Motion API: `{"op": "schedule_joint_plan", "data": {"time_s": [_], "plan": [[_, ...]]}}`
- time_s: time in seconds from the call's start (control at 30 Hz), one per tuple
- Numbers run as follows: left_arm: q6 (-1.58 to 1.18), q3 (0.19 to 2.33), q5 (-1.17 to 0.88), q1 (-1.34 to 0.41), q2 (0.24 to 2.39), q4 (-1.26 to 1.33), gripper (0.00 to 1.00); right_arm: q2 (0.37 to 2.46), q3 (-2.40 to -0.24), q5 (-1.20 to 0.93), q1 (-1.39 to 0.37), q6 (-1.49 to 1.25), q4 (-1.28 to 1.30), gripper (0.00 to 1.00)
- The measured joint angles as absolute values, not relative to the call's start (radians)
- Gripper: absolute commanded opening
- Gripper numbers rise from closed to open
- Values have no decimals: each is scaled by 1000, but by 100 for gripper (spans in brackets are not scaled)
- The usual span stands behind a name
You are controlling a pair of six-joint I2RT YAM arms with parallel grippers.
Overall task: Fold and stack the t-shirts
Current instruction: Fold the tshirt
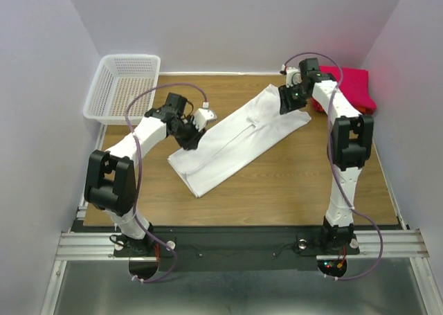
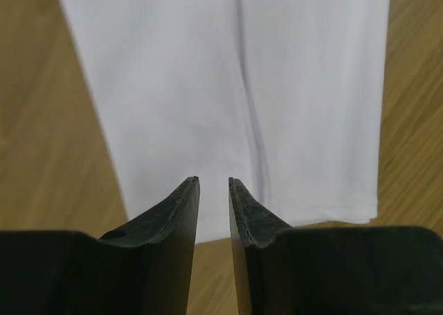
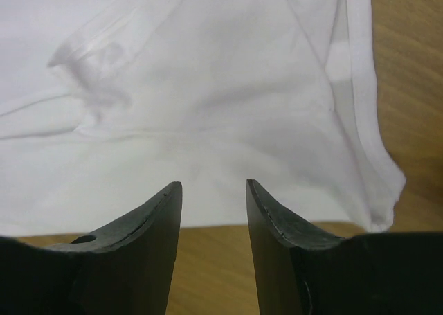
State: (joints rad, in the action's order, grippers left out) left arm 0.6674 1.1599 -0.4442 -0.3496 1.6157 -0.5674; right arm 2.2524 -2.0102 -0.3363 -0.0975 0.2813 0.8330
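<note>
A plain white t-shirt (image 1: 239, 140), folded into a long strip, lies diagonally across the wooden table. My left gripper (image 1: 189, 141) hangs over its near-left end. In the left wrist view the white t-shirt (image 2: 208, 79) fills the space ahead of the left gripper (image 2: 214, 183), whose jaws stand a narrow gap apart with nothing between them. My right gripper (image 1: 288, 105) is at the strip's far-right end. The right wrist view shows the hem and a sleeve of the white t-shirt (image 3: 208, 121) just past the right gripper (image 3: 213, 185), which is open and empty. Folded red-pink t-shirts (image 1: 351, 86) sit at the far right.
A white lattice basket (image 1: 124, 86) stands at the far left corner. The red-pink pile lies right behind my right arm's forearm. Bare wooden tabletop (image 1: 291, 183) shows in front of the white shirt, and pale walls close in three sides.
</note>
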Motion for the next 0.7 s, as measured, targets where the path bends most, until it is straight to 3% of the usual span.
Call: {"op": "schedule_joint_plan", "data": {"time_s": [0.23,0.43,0.7], "plan": [[669,1319,-396,-332,1788,-450,35,2064,-1840,-352,-93,218,801,42],[684,1308,-352,-332,1927,-424,33,2140,-1777,-313,-93,176,765,39],[710,1137,-345,-346,1810,-348,29,2289,-1885,-258,-91,171,706,38]]}}
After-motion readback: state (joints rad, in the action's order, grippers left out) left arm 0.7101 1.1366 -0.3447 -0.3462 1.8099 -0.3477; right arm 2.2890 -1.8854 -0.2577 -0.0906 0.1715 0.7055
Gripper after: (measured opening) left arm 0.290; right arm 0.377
